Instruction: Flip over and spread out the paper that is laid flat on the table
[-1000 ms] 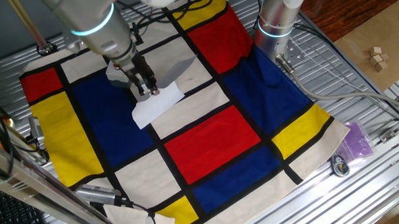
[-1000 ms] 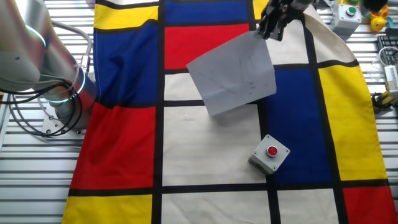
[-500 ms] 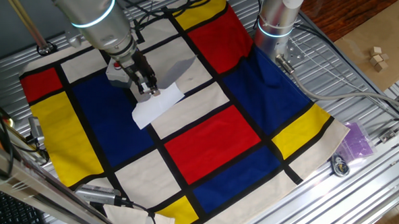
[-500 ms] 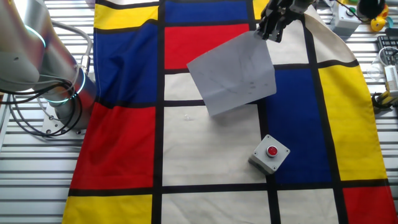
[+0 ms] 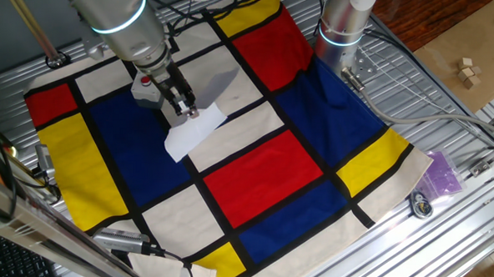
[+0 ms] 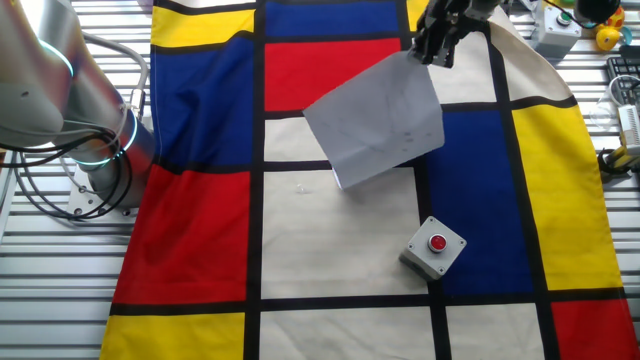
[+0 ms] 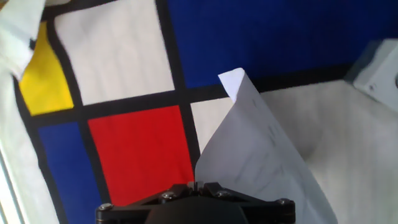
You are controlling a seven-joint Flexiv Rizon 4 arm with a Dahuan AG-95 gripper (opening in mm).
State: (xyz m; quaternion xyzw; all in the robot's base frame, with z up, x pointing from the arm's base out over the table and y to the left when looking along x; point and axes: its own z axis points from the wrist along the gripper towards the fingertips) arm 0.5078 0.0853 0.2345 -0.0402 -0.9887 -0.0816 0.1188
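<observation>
The paper (image 6: 378, 117) is a thin white sheet held up off the cloth by one corner, sloping down toward the middle of the table (image 6: 30, 300). My gripper (image 6: 432, 55) is shut on that raised corner. From the one fixed view the paper (image 5: 195, 130) hangs below the gripper (image 5: 186, 112) over a blue and a cream block. In the hand view the paper (image 7: 261, 155) rises from between the shut jaws, its far corner curling up against the blue block.
A grey box with a red button (image 6: 434, 246) sits on the cloth near the paper's low edge; it also shows under the arm (image 5: 147, 87). A second robot base (image 5: 342, 22) stands at the cloth's edge. Small items lie on the bare slats (image 5: 438, 173).
The gripper has stayed at the same height with the paper's corner, and the sheet's low edge has hardly moved.
</observation>
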